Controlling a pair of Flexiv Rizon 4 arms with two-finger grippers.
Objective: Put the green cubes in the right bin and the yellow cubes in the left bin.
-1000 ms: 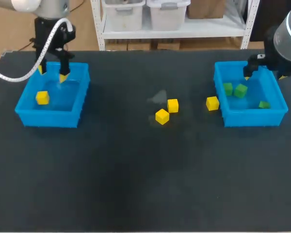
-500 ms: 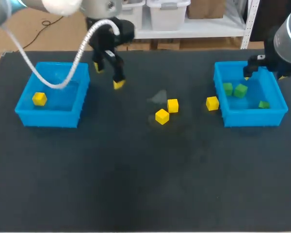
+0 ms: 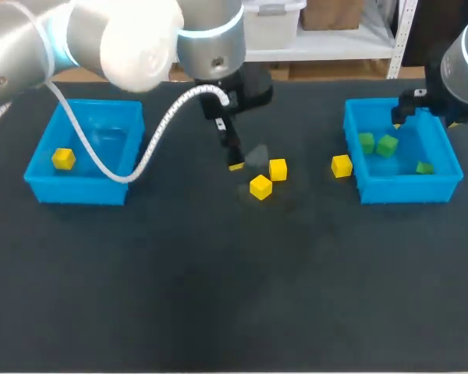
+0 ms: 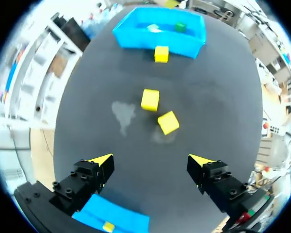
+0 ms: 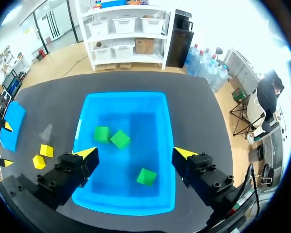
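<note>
Hovering spread and empty, my left gripper [image 4: 151, 160] has two yellow cubes [image 4: 150, 99] ahead at twelve o'clock; my right gripper [image 5: 136, 153], likewise spread, hangs over the green cubes [image 5: 120, 139] in the right bin [image 5: 123, 95], its tips barely showing from overhead

left arm [image 3: 101, 35]: silver-white, blue ring [image 3: 210, 31], white cable [image 3: 157, 134] | right arm [image 3: 464, 66]: grey | jaws: black, yellow tips
</note>
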